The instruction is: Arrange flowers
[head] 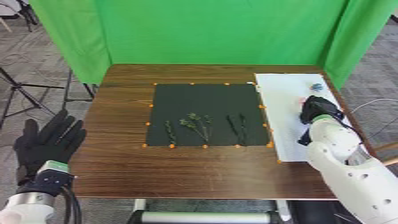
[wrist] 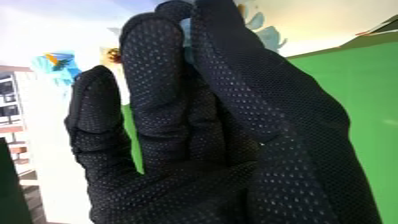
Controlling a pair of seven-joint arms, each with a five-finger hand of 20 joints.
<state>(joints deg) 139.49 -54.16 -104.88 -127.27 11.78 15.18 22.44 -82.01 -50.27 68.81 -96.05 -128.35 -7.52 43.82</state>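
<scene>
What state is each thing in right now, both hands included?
Left hand: open, fingers straight, beside the table's left edge.
Right hand: over the white sheet, seemingly pinching a pale-blue flower.
Pale-blue flower: at the right hand's thumb, seemingly gripped.
Blue flower: on the white sheet, beyond the right hand.
Leafy sprig: lying on the black mat.
Black mat: flat on the table.

The surface [head: 195,172] stretches before me, with a curtain [head: 222,35] behind it. A mat [head: 191,100] lies in the middle, and just to its right, on my right side, I have a panel [head: 287,147] with a flower [head: 316,87] near its far end. On the mat's nearer half, from my left, lie one stem [head: 171,133], a sprig [head: 194,124] and a pair of stems [head: 243,130]
</scene>
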